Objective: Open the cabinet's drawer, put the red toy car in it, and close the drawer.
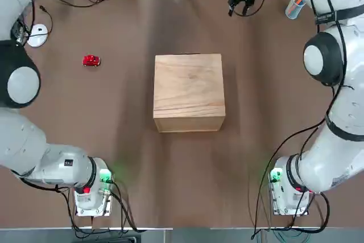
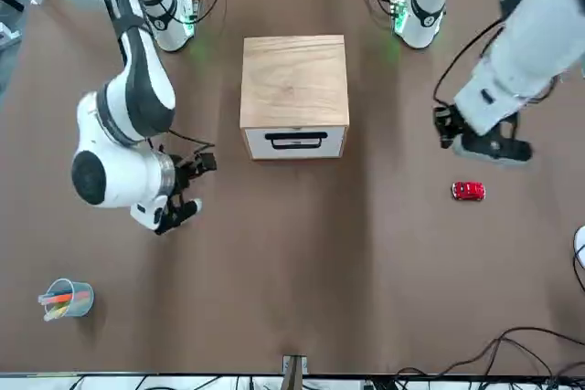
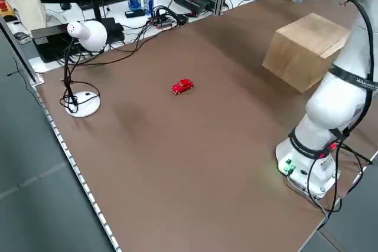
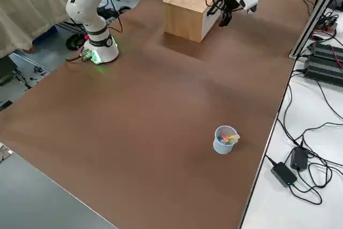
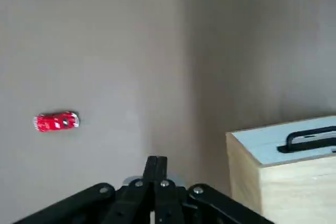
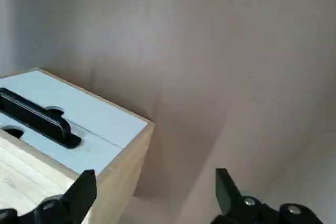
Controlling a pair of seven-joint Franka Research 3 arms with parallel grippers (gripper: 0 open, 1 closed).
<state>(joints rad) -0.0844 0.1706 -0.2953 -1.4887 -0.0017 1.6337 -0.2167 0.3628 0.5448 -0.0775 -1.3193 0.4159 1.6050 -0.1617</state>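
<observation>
On the brown tabletop (image 1: 131,157) seen from overhead, you find the cabinet (image 1: 189,92) standing at centre, with the red toy car (image 1: 91,61) well apart on the robot's left side and a white round-based stand farther out near the edge. From the front, your drawer (image 2: 295,142) sits flush in the cabinet, its dark handle facing away from the arms; the right gripper (image 2: 174,191) hovers beside that face, the left gripper (image 2: 445,125) hangs near the car, and a cup of pens (image 2: 65,300) stands in the near corner. In the left side view the car rests alone on bare tabletop. In the left wrist view you see the left jaws pressed together above the tabletop, car to one side, drawer front to the other. In the right wrist view your right jaws stand wide apart, just off the drawer's corner.
</observation>
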